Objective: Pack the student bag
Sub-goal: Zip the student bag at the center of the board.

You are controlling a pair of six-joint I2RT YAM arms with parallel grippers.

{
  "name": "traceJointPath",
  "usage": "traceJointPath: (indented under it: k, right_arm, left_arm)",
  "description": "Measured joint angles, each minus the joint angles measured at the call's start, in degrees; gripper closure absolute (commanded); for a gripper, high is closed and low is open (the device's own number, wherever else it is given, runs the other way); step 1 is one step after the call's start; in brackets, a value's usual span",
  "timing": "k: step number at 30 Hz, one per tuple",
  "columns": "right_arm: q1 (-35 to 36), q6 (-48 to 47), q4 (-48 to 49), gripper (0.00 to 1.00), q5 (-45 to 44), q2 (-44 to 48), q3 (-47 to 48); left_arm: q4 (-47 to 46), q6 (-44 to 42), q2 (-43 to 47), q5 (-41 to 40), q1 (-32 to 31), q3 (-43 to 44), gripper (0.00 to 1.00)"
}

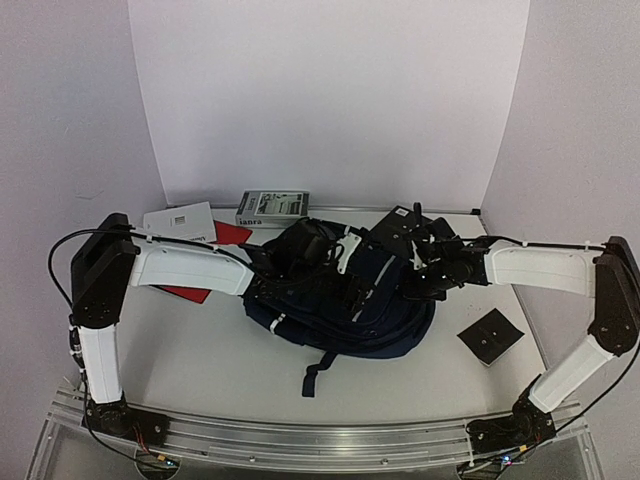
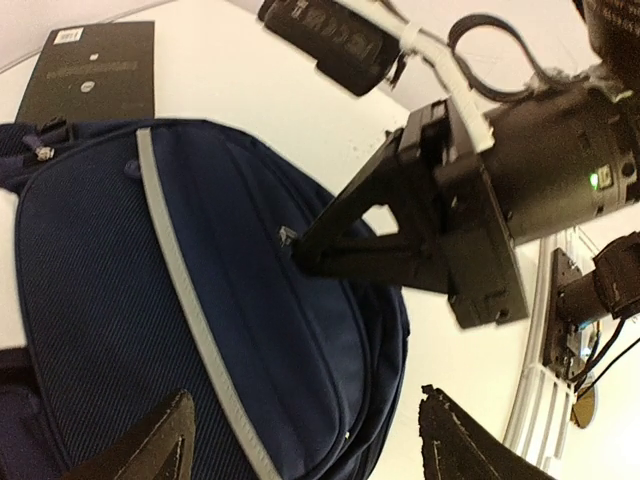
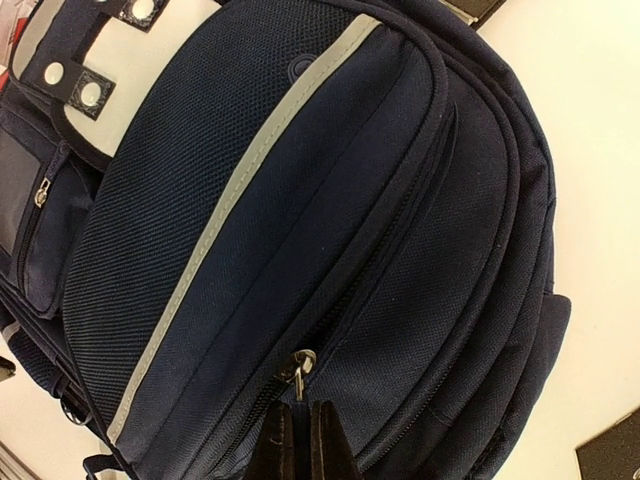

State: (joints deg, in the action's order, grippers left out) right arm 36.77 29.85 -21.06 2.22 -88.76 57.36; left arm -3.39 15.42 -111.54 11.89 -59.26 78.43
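The student bag lies flat mid-table, navy with a pale grey stripe and a light flap. In the left wrist view my left gripper hovers open just above the bag's navy front, with nothing between its fingers. From the top view it sits over the bag's upper left part. My right gripper is shut on the metal zipper pull of a curved zip on the bag's side. Its dark fingers meet the zip, and it stands at the bag's right side.
Behind the bag lie a grey-green box, a white booklet and a red sheet. A black book rests at the bag's far right. A black square pad sits right of the bag. White walls enclose the table.
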Motion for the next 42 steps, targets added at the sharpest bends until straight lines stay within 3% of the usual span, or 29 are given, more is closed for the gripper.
traceJointPath:
  k: [8,11,12,17,22,30,42]
  right_arm:
    - [0.00,0.59,0.00,1.00,1.18,0.68,0.00]
    - [0.00,0.89,-0.02,1.00,1.42,1.13,0.00]
    - [0.00,1.01,-0.02,1.00,1.50,1.23,0.00]
    - [0.00,1.59,0.01,1.00,1.50,1.49,-0.21]
    - [0.02,1.80,0.27,1.00,1.19,2.06,-0.70]
    - [0.96,2.81,-1.67,1.00,-1.11,2.24,-0.88]
    - [-1.80,1.44,-5.63,1.00,-1.60,1.31,2.16]
  left_arm:
    - [-0.77,-0.50,-7.78,-1.47,-2.28,6.10,0.17]
    - [0.22,-0.79,-10.01,-2.74,-2.75,7.06,0.21]
    - [0.54,-1.03,-10.69,-3.21,-2.84,7.45,0.26]
    - [0.99,-1.82,-12.59,-7.31,-3.19,9.83,0.74]
    - [0.91,-1.90,-12.70,-11.49,-4.43,9.93,0.99]
    - [-2.15,-1.77,-10.75,-14.78,-4.96,5.00,1.00]
    - [-4.56,-5.68,2.96,-14.97,-5.16,-13.37,1.00]
